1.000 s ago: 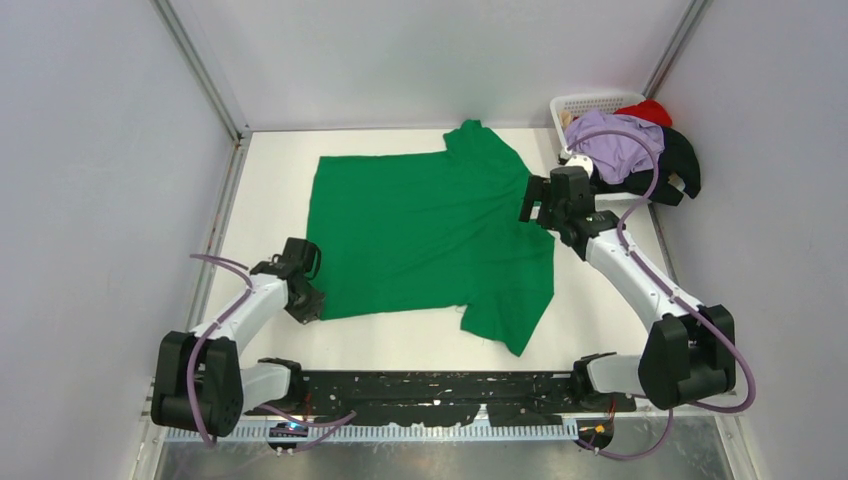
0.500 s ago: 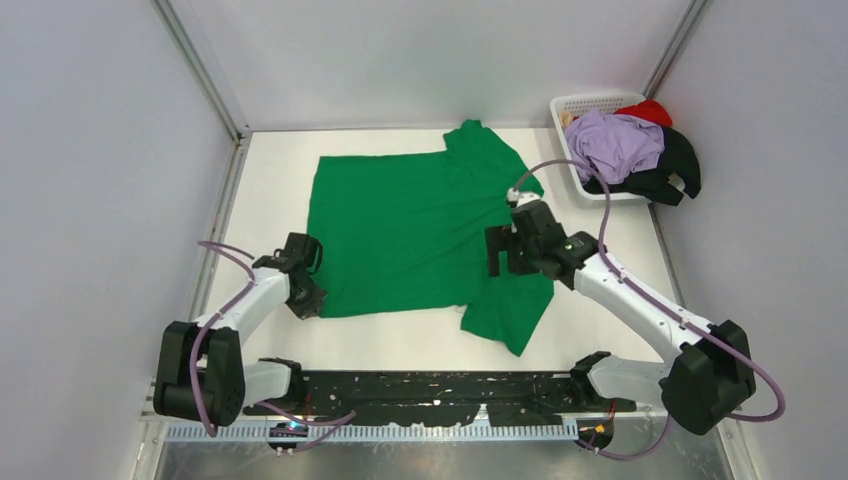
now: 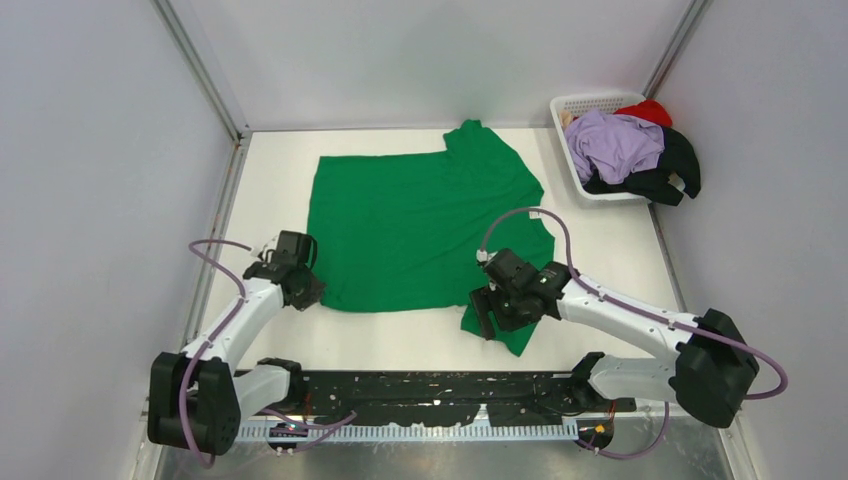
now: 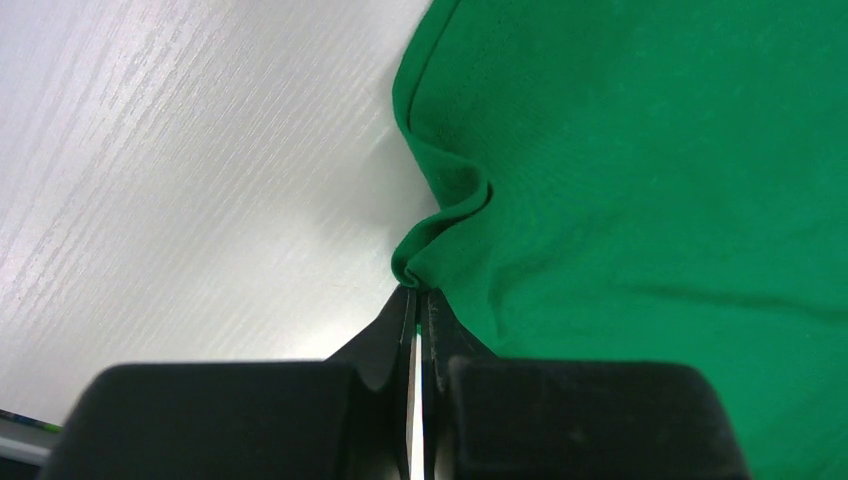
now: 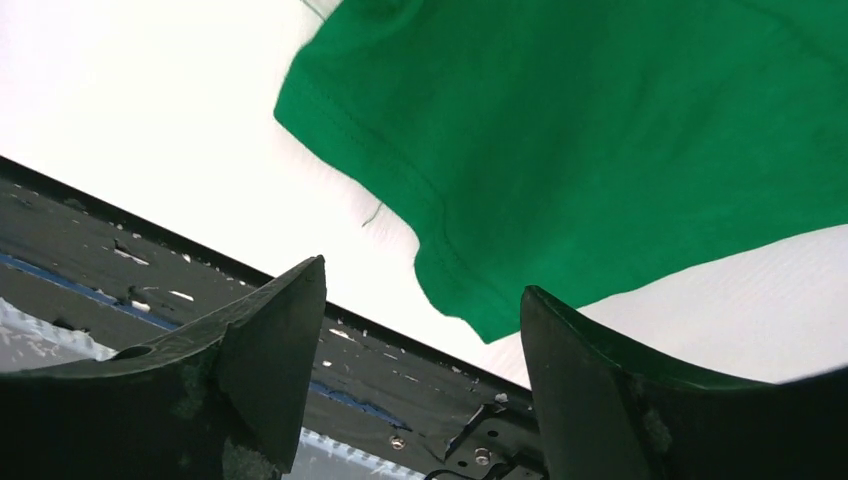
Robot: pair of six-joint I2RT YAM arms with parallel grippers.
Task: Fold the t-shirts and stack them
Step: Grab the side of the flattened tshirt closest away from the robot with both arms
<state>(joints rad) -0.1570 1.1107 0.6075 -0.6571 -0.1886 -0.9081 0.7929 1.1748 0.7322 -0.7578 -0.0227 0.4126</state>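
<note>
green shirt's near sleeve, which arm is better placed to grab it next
Right: the right end effector, open, hangs over that sleeve; the left end effector is shut on the green shirt.

walls (image 3: 420, 60): pale grey panels are set on three sides | posts (image 3: 200, 70): metal rails are seen at both far corners | table (image 3: 275, 180): white, faint wood grain, evenly lit | plate (image 3: 430, 383): black, speckled, is fixed along the near edge | basket (image 3: 590, 100): white lattice, is placed at far right corner
</note>
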